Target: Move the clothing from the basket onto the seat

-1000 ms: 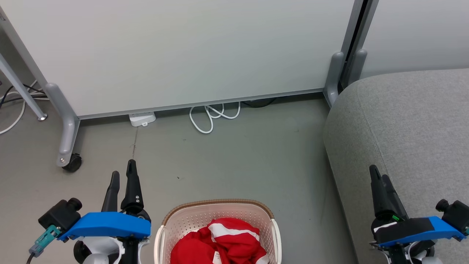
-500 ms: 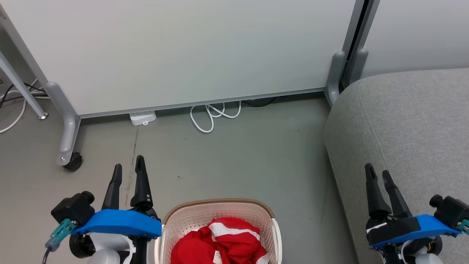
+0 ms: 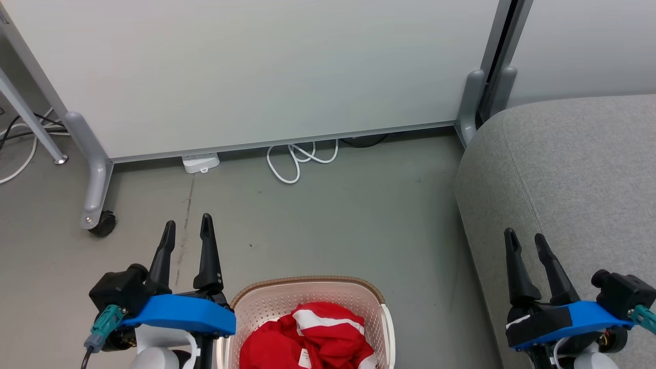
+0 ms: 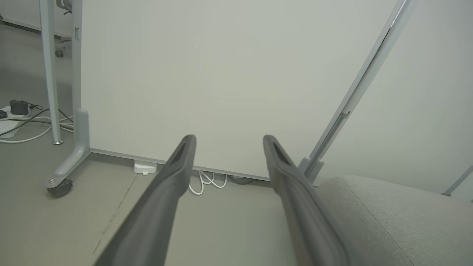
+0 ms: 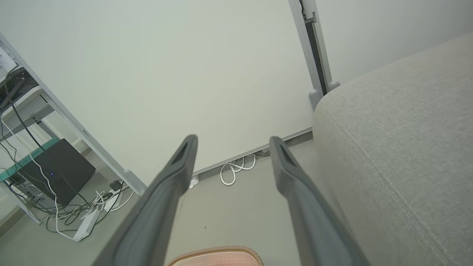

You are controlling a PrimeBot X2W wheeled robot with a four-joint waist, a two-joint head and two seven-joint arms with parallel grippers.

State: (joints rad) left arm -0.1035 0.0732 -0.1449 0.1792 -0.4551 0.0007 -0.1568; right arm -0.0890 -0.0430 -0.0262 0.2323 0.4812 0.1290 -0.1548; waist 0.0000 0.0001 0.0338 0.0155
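My left tool (image 3: 187, 220) is spread, its fingers apart with nothing between them. It hovers over the floor (image 3: 328, 220), just beside the left corner of the basket (image 3: 307, 283). My right tool (image 3: 524, 233) is spread as well and empty, over the near edge of the sofa (image 3: 574, 169).

The red clothes (image 3: 307, 338) lie in a crumpled heap inside the basket, which stands on the floor between my two arms. The sofa is to my right, with a strip of bare floor between it and the basket.

I judge the clothes to be light, soft and limp, probably a slick sports fabric. They should sag and trail when lifted, and a shallow pinch may slip off. The best hold looks like the raised fold at the top of the heap, where the white stripe crests, taking in a good bunch of cloth. The heap's lower part is cut off, so I cannot tell how the pieces are tangled; one may drag another or catch on the rim.
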